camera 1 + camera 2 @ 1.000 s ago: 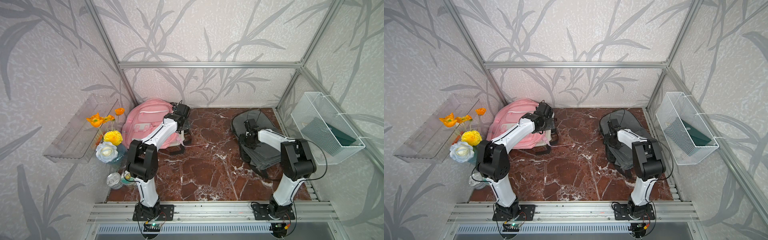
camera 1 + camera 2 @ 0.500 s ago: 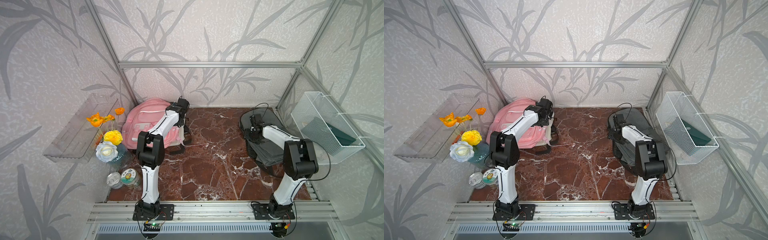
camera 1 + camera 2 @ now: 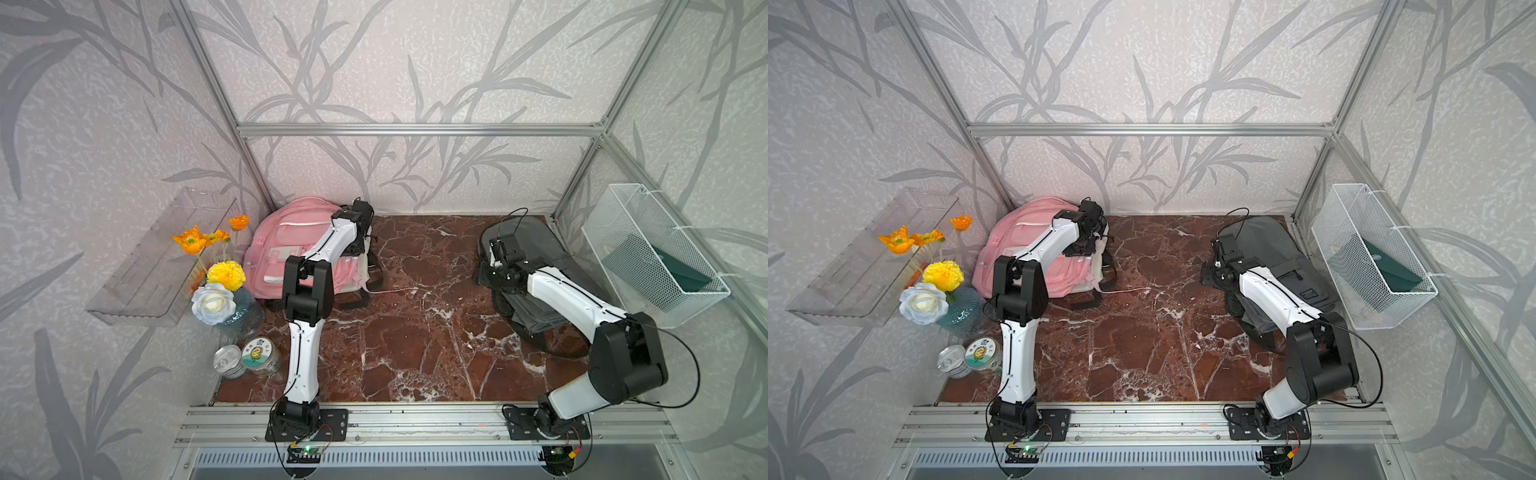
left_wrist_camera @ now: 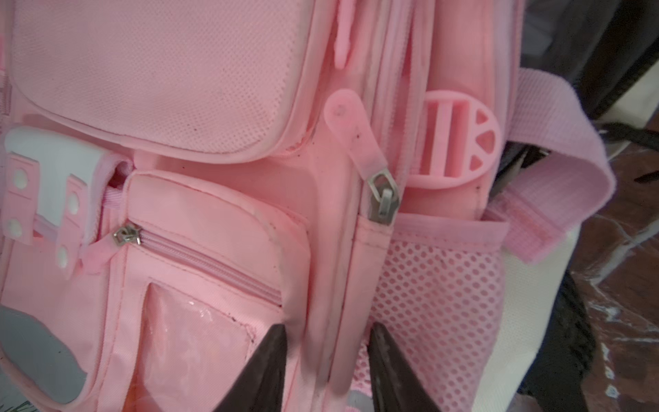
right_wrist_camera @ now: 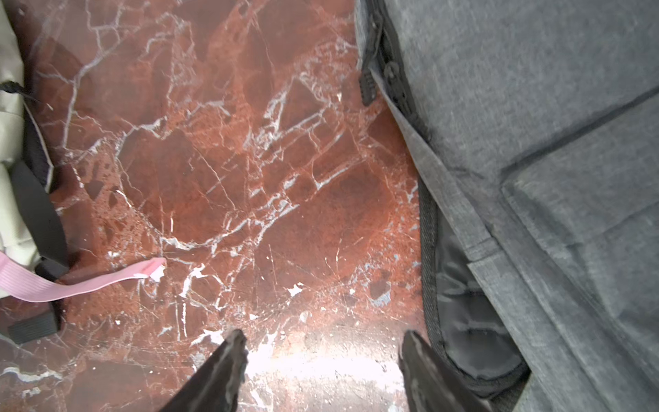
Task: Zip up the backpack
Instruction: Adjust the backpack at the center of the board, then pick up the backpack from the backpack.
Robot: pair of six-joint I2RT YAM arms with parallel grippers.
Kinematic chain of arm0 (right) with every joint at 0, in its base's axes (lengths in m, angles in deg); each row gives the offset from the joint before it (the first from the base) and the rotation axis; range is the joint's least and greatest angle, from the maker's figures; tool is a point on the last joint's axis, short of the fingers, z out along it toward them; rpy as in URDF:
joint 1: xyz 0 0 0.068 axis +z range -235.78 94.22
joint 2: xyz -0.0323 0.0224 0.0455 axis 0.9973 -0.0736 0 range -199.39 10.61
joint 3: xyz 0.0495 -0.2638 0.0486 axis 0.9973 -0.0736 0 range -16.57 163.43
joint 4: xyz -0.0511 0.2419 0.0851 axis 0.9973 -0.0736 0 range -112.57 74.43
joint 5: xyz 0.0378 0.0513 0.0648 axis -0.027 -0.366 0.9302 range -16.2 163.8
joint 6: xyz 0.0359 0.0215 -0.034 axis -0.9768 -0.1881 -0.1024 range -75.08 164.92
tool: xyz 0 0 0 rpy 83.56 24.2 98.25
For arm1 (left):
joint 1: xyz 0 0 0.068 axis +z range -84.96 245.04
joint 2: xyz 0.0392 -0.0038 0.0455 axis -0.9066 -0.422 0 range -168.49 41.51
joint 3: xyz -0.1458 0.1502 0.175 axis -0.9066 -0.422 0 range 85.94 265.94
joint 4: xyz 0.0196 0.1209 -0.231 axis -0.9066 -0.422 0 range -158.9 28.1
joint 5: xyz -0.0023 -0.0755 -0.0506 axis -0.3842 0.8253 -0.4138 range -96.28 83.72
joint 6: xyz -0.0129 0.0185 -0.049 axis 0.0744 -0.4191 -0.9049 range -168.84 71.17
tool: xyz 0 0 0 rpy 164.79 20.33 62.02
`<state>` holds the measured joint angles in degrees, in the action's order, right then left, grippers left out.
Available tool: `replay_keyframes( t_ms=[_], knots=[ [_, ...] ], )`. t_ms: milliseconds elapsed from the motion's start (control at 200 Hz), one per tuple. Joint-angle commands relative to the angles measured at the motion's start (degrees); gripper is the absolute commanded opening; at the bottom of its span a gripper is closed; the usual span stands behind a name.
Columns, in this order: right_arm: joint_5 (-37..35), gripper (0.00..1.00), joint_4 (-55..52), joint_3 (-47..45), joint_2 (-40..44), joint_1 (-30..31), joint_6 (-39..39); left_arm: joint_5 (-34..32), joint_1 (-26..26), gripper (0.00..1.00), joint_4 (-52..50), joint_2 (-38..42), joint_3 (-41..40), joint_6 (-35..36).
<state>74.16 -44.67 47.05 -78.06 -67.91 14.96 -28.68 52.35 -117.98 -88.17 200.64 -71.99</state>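
My left claw (image 4: 328, 328) is at the pink backpack (image 3: 291, 216); my right claw (image 5: 323, 335) is spread wide beside the grey backpack (image 3: 536, 237).

The pink backpack lies in the far left corner of the tabletop (image 5: 231, 178), and the grey one lies at the far right. In my left wrist view, my fingers (image 4: 274, 356) stand on either side of a pink fabric ridge between the front pocket and the mesh side pocket (image 4: 435, 285). I cannot tell whether they pinch it. The metal zipper slider (image 4: 383, 199) with its pink pull tab (image 4: 351, 132) sits just past them, at the top of the mesh pocket. My right claw holds nothing and hangs over bare marble. Right beside it, a dark padded shoulder strap sticks out from under the grey backpack's side.
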Motion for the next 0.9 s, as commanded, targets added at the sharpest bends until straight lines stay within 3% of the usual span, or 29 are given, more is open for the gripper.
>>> replay_keyframes(
  t_ms=[0, 110, 200, 350, 610, 730, 895],
  knots=[
    [-0.29, 0.7, -1.01, -0.42, 1.31, 0.54, 0.09, 0.71, 0.29, 0.34, -2.34, -2.18, 2.08, 0.0],
    [-0.05, 0.69, -0.86, -0.81, 1.38, 1.0, 0.03, -0.35, 0.65, 0.18, -2.2, -2.14, 2.08, -0.3],
    [-0.1, 0.69, -0.6, -1.4, 1.56, 1.24, -0.18, -0.88, 0.57, 0.0, -1.59, -0.34, 1.73, -0.63],
    [0.21, 0.69, -0.27, -1.9, 1.56, 1.72, -0.28, -3.27, -0.29, 0.0, 3.19, 8.35, -2.58, -0.6],
    [-0.03, 0.69, 0.26, -1.93, 1.91, 2.69, -0.72, 3.05, -6.71, 0.0, 17.71, 26.09, -11.2, 8.15],
    [-0.4, 0.69, 0.44, -1.84, 2.49, 2.96, -0.74, 2.27, -13.11, 0.0, 19.98, 28.27, -11.49, 12.52],
    [-0.36, 0.69, 0.65, -2.06, 2.95, 3.05, -0.54, -1.22, -19.38, 0.0, 20.31, 29.9, -11.11, 12.57]
  ],
)
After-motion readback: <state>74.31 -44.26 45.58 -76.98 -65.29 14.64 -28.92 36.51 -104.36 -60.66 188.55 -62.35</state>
